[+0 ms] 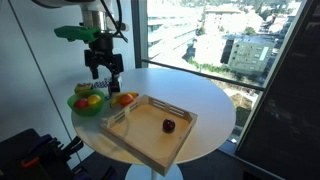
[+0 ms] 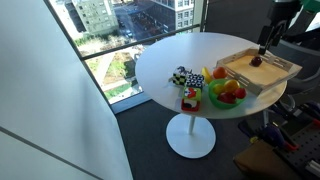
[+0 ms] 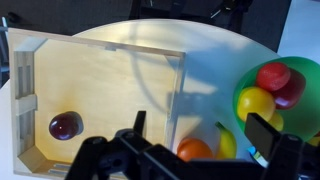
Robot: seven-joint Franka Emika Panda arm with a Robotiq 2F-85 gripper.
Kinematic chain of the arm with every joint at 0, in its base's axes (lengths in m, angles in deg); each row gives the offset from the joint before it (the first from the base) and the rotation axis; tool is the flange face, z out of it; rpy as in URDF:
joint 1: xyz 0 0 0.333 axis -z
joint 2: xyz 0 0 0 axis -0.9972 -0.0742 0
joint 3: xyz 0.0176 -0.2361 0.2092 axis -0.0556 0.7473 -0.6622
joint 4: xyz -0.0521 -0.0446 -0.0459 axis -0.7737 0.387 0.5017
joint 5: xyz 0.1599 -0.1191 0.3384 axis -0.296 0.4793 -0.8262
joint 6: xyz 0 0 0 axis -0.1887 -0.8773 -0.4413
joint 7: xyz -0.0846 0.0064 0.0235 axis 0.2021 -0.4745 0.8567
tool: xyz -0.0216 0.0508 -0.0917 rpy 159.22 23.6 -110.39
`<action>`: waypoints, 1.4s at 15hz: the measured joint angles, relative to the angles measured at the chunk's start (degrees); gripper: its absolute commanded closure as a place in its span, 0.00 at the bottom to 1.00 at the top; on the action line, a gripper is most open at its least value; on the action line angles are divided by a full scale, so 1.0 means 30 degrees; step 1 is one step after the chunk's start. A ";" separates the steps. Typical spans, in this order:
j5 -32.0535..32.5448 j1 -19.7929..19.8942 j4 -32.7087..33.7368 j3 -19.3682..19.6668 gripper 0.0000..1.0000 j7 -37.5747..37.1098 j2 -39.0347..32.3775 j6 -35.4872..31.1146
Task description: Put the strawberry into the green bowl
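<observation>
Apparently already delivered, the strawberry (image 3: 272,74) is seen lying inside the green bowl (image 1: 74,104) among other fruit, while the gripper (image 1: 103,72) is held above, jaws parted and empty. Light, soft and easily bruised, it would best be pinched gently across its widest part.

Looking out through floor-to-ceiling windows (image 1: 190,35) onto city buildings (image 1: 245,50) far below, in both exterior views. Taking soft daylight across a round white counter (image 1: 215,100), balancing on a single white pedestal (image 2: 188,135) over dark grey floor (image 2: 150,140). Running down beside the glass, a dark window frame (image 1: 280,110). Filling the near corner in an exterior view, a pale blank wall (image 2: 50,130).
</observation>
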 measured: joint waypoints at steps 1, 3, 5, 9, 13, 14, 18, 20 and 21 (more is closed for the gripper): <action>-0.0002 0.0000 0.0139 0.0049 0.00 0.0001 0.0373 0.0606; -0.0006 0.0000 0.0509 0.0154 0.00 0.0003 0.1083 0.1894; -0.0008 0.0000 0.0919 0.0264 0.00 0.0028 0.1707 0.3083; -0.0015 0.0000 0.1519 0.0397 0.00 0.0074 0.2599 0.4432; -0.0015 0.0000 0.1581 0.0449 0.00 0.0051 0.3373 0.4381; -0.0015 0.0000 0.1580 0.0469 0.00 0.0047 0.3549 0.4354; -0.0015 0.0000 0.1571 0.0580 0.00 0.0047 0.3912 0.4230; -0.0015 0.0000 0.1561 0.0600 0.00 0.0047 0.3911 0.4201; -0.0015 0.0000 0.1560 0.0602 0.00 0.0047 0.3911 0.4198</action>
